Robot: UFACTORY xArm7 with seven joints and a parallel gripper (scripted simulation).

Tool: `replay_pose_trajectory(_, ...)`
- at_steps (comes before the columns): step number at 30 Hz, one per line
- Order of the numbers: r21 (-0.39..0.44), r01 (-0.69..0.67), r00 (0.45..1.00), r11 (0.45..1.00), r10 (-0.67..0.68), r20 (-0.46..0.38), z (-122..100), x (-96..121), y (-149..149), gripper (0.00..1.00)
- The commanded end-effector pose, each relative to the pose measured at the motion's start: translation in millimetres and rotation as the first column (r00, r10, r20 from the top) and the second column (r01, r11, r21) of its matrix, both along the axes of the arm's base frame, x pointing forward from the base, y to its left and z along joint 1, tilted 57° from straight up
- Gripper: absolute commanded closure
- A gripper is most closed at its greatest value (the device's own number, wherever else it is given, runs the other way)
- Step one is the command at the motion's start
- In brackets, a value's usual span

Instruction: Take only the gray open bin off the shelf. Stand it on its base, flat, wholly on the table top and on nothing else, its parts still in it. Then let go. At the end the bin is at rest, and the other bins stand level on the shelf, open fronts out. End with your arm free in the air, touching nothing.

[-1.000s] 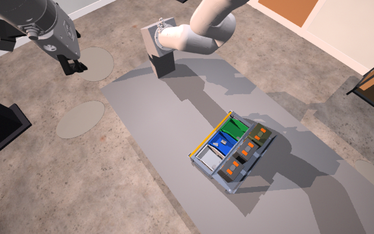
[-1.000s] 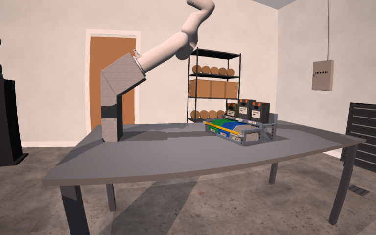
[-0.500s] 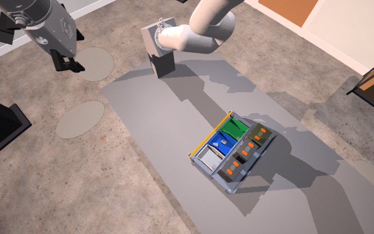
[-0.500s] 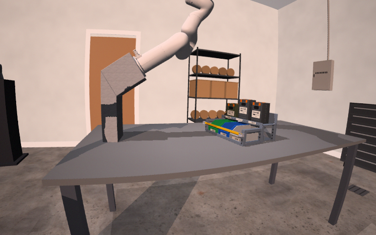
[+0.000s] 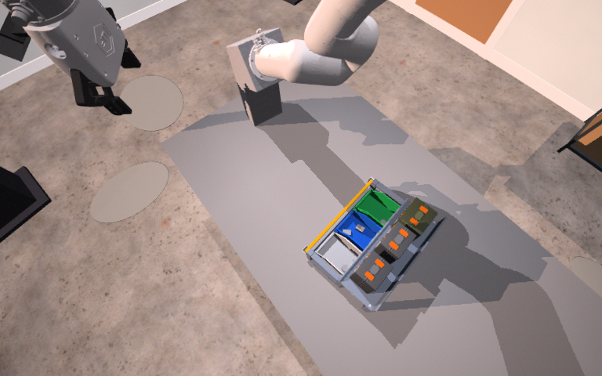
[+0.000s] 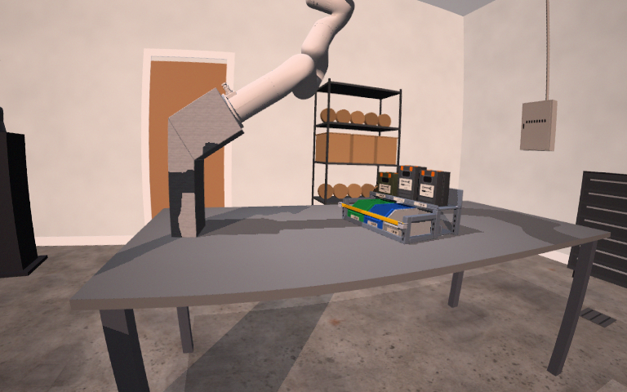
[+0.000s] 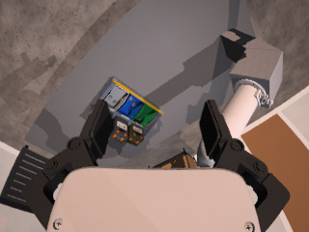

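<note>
The gripper (image 5: pixel 118 86) (image 7: pixel 155 111), spread wide and empty, stands well apart from the gray bin (image 5: pixel 335 254) (image 6: pixel 403 212) (image 7: pixel 116 96), shelved inward of the worktop's long edge; approach should be slow, jaws squared to its walls, clear of the yellow bar (image 5: pixel 339 215) (image 6: pixel 371 212) (image 7: pixel 138 97).

In the top view, our gripper (image 5: pixel 135 88) (image 7: pixel 155 111), near ten o'clock, is turned from its earlier angle: its logo side faces us more, and the far finger, mostly hidden a second ago, shows plainly. Its body sits further toward ten o'clock. In the exterior view, our arm's upper bend (image 6: pixel 344 8) is slightly higher, toward twelve, and shadow covers more of the pedestal (image 6: pixel 199 198) (image 5: pixel 266 104) (image 7: pixel 263 65).
</note>
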State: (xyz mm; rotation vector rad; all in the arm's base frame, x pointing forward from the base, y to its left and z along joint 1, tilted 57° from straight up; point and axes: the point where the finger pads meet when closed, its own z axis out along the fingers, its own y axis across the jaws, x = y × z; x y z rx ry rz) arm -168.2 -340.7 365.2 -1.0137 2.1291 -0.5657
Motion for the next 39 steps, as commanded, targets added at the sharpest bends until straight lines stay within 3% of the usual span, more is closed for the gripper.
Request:
replay_pose_trajectory(1,0.062,0.114,0.981,0.992,-0.122,0.150,-1,-3,1,0.00)
replay_pose_trajectory(30,0.062,0.112,0.981,0.992,-0.120,0.149,0,-3,1,0.00)
replay_pose_trajectory(35,-0.127,0.036,0.953,0.991,0.004,0.302,-23,17,-39,0.00)
replay_pose_trajectory(39,-0.127,0.036,0.953,0.991,0.004,0.302,-23,17,-39,0.00)
